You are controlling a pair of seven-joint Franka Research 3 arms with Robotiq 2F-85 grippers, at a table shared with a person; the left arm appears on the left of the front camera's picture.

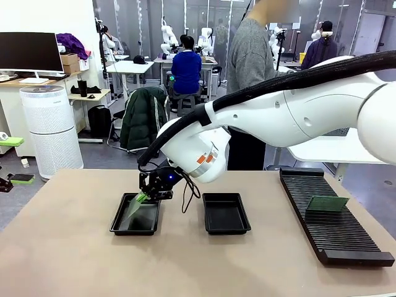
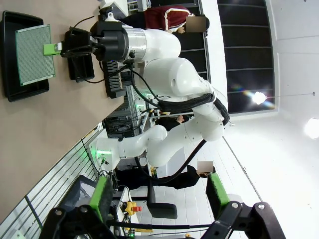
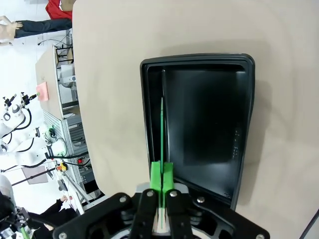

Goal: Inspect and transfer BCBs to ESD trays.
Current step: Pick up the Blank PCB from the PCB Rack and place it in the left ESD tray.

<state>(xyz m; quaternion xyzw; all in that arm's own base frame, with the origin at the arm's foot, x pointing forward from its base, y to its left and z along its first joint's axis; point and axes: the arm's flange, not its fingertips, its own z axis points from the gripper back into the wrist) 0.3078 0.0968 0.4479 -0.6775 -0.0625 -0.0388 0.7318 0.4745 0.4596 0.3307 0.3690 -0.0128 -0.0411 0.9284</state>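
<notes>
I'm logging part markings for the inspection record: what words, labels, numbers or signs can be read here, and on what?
No text is readable.
The orange stickers on the right arm's wrist: too small to read.
The held BCB in the right gripper: speckled face, no legible print.
The second BCB on the rack: too small to tell.
The left tray and right tray: no markings seen.

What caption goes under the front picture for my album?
The right gripper holds a BCB over one black ESD tray.
</notes>
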